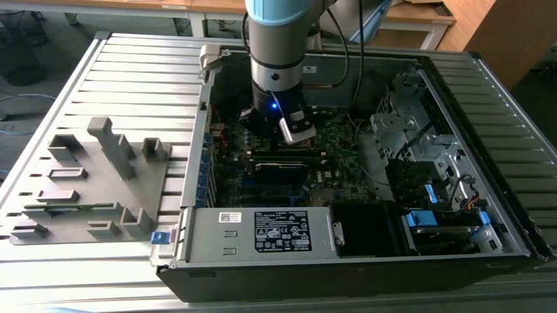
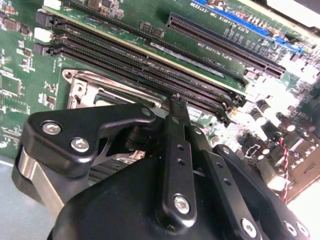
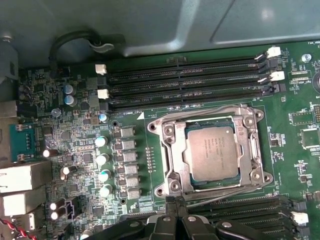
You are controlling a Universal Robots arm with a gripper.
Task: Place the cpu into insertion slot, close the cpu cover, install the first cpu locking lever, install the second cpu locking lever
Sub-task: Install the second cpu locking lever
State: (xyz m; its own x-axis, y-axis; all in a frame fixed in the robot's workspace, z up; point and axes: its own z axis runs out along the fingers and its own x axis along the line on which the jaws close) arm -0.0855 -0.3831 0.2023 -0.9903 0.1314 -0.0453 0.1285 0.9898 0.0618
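In the first wrist view the cpu [image 3: 210, 152] lies flat in the insertion slot [image 3: 186, 186], its dull silver top showing. The cpu cover [image 3: 167, 145], a silver frame, lies down around it. Thin wire levers [image 3: 200, 114] run along two sides of the frame. My gripper [image 3: 176, 202] hangs just beside the socket's edge, over the nearby memory slots, fingers together with nothing between them. In the second wrist view the gripper [image 2: 176, 99] points at the black slots next to the socket frame [image 2: 80, 90]. In the exterior view the gripper [image 1: 276, 134] is low inside the case, and the arm hides the socket.
Long black memory slots [image 3: 185, 80] flank the socket on two sides. Capacitors [image 3: 102, 160] stand beside it. A grey power supply box [image 1: 261, 231] sits at the case's near side, a drive cage [image 1: 409, 130] on the exterior view's right, a grey fixture rack [image 1: 96, 182] on its left.
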